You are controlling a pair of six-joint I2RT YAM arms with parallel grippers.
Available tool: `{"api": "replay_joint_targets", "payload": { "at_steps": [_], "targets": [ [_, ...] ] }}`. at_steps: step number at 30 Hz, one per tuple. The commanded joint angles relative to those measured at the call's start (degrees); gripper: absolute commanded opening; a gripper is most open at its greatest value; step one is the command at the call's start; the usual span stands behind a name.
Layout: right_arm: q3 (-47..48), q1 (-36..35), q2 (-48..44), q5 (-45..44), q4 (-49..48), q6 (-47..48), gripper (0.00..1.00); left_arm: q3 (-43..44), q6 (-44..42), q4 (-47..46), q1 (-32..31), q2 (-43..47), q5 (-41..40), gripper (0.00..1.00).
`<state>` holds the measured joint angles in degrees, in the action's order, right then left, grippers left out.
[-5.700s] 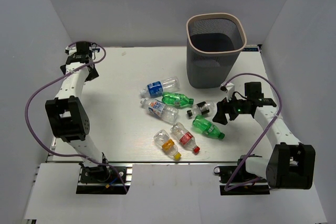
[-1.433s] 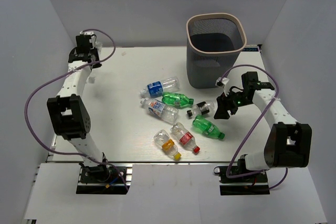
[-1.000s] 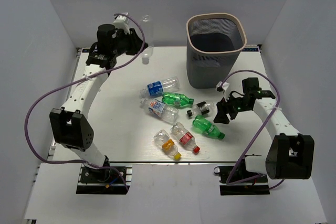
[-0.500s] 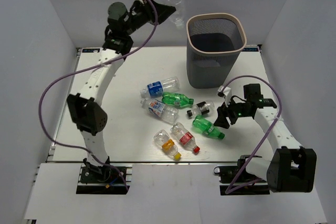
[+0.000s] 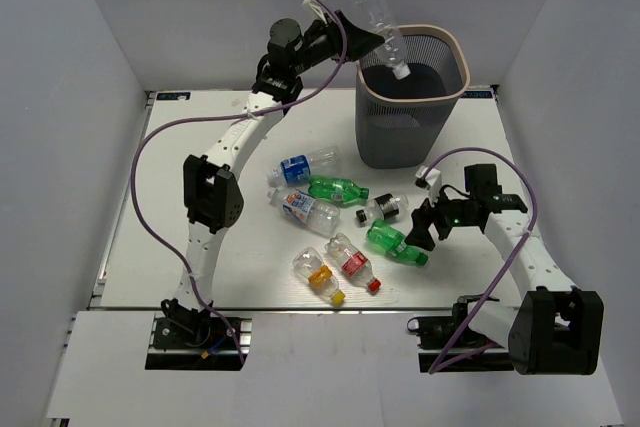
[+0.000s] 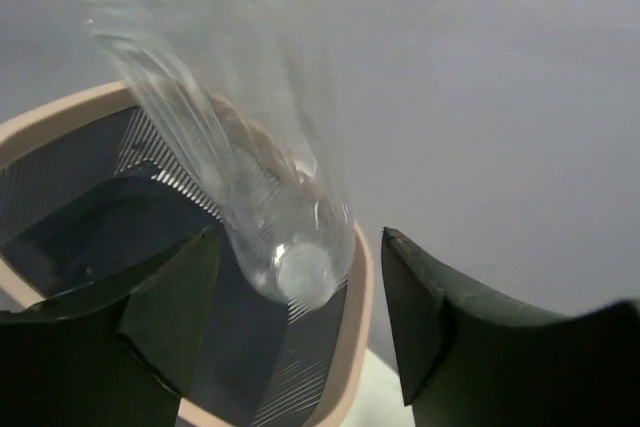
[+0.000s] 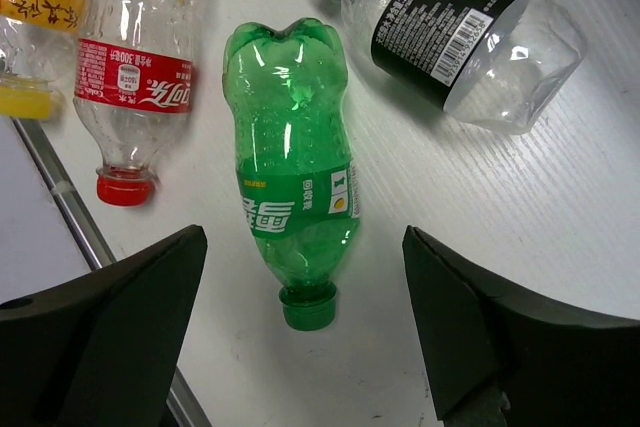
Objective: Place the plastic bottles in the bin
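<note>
- Now the left jaws stand parted, raised high at the bin [image 5: 400,137], with the arm stretched up and across from the near edge.
- A clear bottle [image 5: 378,19] sits between the left jaws, tilted, with its cap end pointing down into the bin mouth.
- In the left wrist view the bottle is blurred and lies between the two fingers [image 6: 170,317]. A gap shows on the right finger's side; contact with the left finger cannot be told. The beige rim and dark inside of the bin lie behind and below the cap.
- The right jaws are spread wide, low over the surface [image 5: 210,197], gripping nothing.
- A green bottle [image 7: 293,177] lies flat midway between the right fingers [image 7: 470,317]. It touches neither, and its cap points at the camera.
- A black-labelled bottle [image 7: 450,27] lies past the green one's base, off to the right. A red-labelled bottle [image 7: 125,87] lies just to its left, a little apart.
- Also loose on the surface, outside the bin: a second green bottle [image 5: 338,189], a blue-labelled bottle [image 5: 302,166], a white-blue bottle [image 5: 306,207] and a yellow-labelled bottle [image 5: 318,273]. All lie left of the right jaws.
</note>
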<state>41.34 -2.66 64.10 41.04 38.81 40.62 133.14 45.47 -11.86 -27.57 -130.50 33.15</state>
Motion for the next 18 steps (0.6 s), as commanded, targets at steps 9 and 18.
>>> {"api": "replay_joint_targets", "payload": {
  "at_steps": [9, 18],
  "targets": [
    [1.3, -0.5, 0.1, 3.4, -5.8, 20.2, 0.88, 5.8, -5.0, 10.9, -0.1, 10.5, -5.1, 1.0],
    [5.5, -5.7, 9.5, 1.7, 1.9, 20.4, 0.87, -43.3, -25.5, 40.8, -0.1, 49.5, -26.3, 1.0]
  ]
}}
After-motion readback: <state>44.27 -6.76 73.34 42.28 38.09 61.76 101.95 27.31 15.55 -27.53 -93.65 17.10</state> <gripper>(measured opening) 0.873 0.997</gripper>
